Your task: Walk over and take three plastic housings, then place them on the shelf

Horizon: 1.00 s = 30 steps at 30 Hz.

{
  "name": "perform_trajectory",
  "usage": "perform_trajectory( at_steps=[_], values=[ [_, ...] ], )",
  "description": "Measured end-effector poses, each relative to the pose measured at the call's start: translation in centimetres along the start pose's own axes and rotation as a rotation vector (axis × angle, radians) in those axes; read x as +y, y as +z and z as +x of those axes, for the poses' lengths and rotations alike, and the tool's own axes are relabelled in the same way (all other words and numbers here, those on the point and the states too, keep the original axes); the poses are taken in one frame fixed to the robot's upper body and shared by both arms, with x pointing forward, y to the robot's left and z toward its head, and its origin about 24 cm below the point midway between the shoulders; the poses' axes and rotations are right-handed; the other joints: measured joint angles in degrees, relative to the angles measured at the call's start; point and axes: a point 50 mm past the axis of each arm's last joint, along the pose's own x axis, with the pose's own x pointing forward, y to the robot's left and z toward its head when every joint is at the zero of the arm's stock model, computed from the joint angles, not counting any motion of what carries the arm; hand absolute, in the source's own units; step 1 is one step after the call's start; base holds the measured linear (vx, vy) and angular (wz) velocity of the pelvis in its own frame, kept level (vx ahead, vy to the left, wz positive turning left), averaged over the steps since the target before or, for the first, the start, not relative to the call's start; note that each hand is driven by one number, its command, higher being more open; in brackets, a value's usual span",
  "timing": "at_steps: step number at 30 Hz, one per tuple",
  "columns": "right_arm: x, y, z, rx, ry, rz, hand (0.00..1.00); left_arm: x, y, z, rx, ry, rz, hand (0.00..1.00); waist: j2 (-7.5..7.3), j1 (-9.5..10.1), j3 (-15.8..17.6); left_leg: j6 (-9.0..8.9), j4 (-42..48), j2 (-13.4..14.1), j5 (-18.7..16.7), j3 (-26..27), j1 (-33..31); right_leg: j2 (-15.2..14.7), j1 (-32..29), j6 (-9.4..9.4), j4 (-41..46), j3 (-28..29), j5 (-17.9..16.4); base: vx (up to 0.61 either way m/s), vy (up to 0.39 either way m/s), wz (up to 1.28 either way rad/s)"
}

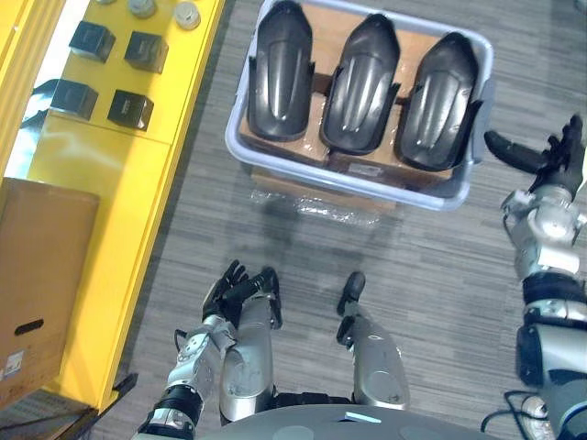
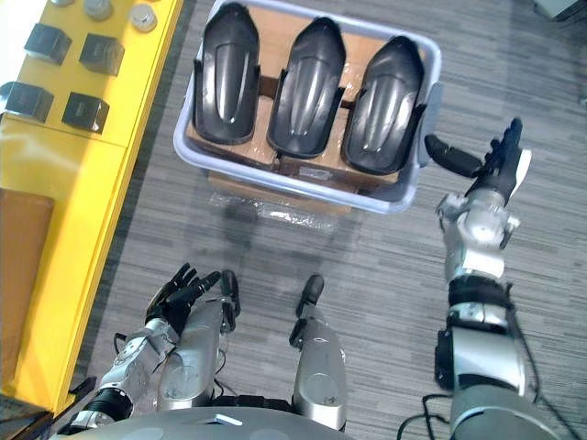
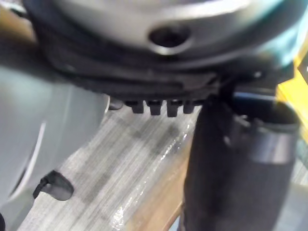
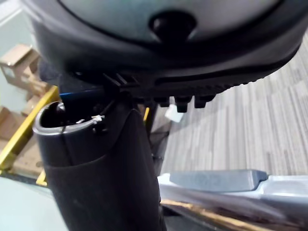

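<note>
Three dark plastic housings (image 1: 280, 73) (image 1: 360, 82) (image 1: 440, 101) lie side by side, lengthwise, in a pale blue bin (image 1: 353, 181) on the floor ahead of me. My right hand (image 1: 559, 151) hovers open just right of the bin's right end, thumb stretched toward its rim and touching nothing. The bin's rim (image 4: 216, 180) shows past the thumb in the right wrist view. My left hand (image 1: 237, 286) hangs low at the lower left, well short of the bin, fingers relaxed and empty.
A yellow shelf (image 1: 119, 165) runs along the left, carrying several small black blocks (image 1: 145, 50) and round grey caps (image 1: 186, 14). A brown cardboard box (image 1: 41, 275) stands at its near end. The bin sits on cardboard with clear film (image 1: 321, 206) beneath.
</note>
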Motion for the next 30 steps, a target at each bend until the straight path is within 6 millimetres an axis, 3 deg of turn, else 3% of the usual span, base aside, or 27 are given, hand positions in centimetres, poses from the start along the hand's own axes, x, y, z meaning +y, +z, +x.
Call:
perform_trajectory(
  at_steps=[5,9,14,15,20,23,27,30],
  values=[
    [0.9,0.6,1.0,0.046,0.053,-0.051,1.0,-0.2,0.4,0.4,0.006,-0.019,0.004,1.0,0.61,0.78,0.9,0.72,1.1,-0.9,-0.1,-0.8,-1.5,-1.1,-1.1,-0.13,1.4,-0.8,-0.2,-0.08,0.047,0.08],
    [-0.2,1.5,1.9,0.094,0.047,-0.136,1.0,-0.5,0.2,0.5,0.024,-0.037,0.01,1.0,1.92,0.82,1.6,1.61,0.7,-2.3,0.9,-1.2,-2.7,-2.8,-2.7,-0.08,3.2,-1.3,-0.4,-0.07,0.053,0.13],
    [-1.7,1.5,2.6,0.19,0.017,-0.166,1.0,0.1,-0.8,0.3,0.088,-0.015,0.014,1.0,2.21,1.02,1.7,2.01,0.0,-3.3,1.6,-1.3,-3.0,-3.7,-3.6,-0.04,4.1,-1.4,-0.5,-0.01,0.029,0.06],
    [-1.7,1.6,2.6,0.201,0.017,-0.167,0.0,0.2,-1.0,0.2,0.099,-0.012,0.014,1.0,2.22,0.99,1.7,2.05,0.0,-3.3,1.6,-1.3,-3.1,-3.8,-3.8,-0.06,4.3,-1.3,-0.5,0.0,0.0,0.0],
    [-2.0,1.8,3.1,0.273,0.015,-0.208,0.0,-0.2,-1.8,0.2,0.141,-0.027,0.018,1.0,3.73,1.16,2.5,2.35,-0.9,-4.1,2.6,-1.6,-3.3,-4.8,-4.5,0.01,5.6,-1.9,-0.9,-0.01,0.018,0.08],
    [-4.4,2.8,3.4,0.29,-0.038,-0.283,0.0,-0.3,-1.9,0.2,0.143,-0.035,0.012,1.0,3.98,1.82,2.5,2.21,-1.8,-4.3,3.3,-2.1,-3.6,-5.1,-5.0,-0.42,6.4,-2.5,-1.3,-0.02,-0.01,0.09],
    [-5.6,2.6,3.3,0.317,-0.08,-0.354,0.0,-0.3,-2.2,0.0,0.152,-0.026,-0.025,1.0,4.21,1.41,2.5,1.9,-4.0,-5.0,5.2,-3.4,-3.4,-5.9,-5.8,-0.55,8.3,-3.4,-2.7,0.01,-0.037,0.18],
    [-5.5,2.1,3.1,0.349,-0.061,-0.365,0.0,0.3,-3.0,-0.5,0.18,-0.003,-0.05,1.0,4.29,1.32,2.4,1.42,-5.2,-5.0,6.1,-4.1,-2.3,-5.8,-5.3,-1.0,9.3,-4.1,-3.5,0.04,-0.05,0.13]
  ],
)
